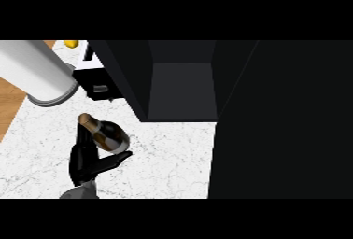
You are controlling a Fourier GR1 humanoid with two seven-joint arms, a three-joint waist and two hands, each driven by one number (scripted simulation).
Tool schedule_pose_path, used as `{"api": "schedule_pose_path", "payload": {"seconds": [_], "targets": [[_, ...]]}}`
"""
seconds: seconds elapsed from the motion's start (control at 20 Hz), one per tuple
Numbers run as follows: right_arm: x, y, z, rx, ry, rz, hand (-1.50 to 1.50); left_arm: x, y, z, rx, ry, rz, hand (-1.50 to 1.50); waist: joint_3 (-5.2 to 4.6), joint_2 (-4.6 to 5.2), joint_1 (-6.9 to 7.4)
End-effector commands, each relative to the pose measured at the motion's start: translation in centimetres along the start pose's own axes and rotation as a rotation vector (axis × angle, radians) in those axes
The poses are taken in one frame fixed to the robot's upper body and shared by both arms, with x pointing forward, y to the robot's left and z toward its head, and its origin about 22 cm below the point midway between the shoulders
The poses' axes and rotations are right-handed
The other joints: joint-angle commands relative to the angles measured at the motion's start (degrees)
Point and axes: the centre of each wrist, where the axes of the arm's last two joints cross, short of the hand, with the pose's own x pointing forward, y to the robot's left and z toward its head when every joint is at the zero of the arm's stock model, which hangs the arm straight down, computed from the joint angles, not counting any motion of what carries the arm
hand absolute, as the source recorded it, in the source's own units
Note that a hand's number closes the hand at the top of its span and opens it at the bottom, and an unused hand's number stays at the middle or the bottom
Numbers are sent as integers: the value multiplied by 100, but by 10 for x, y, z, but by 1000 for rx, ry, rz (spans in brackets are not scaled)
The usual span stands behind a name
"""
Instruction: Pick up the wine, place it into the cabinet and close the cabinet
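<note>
I see my left hand (pixel 88 161) low on the left side of the view. My fingers (pixel 81 145) are curled round the wine bottle (pixel 110 135), and my thumb (pixel 116 160) sits on its other side, so I have hold of it. The wine bottle is dark with a gold neck (pixel 87 120). It is tilted, and its neck points up and to the left in the view. Under it is the white marble counter (pixel 165 158). The bottle is not in the cabinet (pixel 180 84). The cabinet is dark and open, just up and to the right of the bottle. Its black door (pixel 283 121) fills the right side of the view. A big white and grey tube (pixel 38 70) comes in from the top left corner. Beside it I see a small black block (pixel 100 84). A little yellow thing (pixel 71 43) shows at the top. A strip of wood floor (pixel 12 102) runs along the left edge. My right hand does not show.
</note>
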Motion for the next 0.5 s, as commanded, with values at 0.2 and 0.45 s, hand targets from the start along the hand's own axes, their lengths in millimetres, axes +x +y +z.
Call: {"api": "schedule_pose_path", "payload": {"seconds": [0.2, 0.45], "targets": [[8, -5, 24, 36, -60, -41, -150, -6, -8, -2, -7, -7, 38, -150, 4, -2, 7], [19, 5, 13, 17, -48, -74, -150, -20, 11, -12, -22, 0, 91, -150, -3, 4, 3]]}}
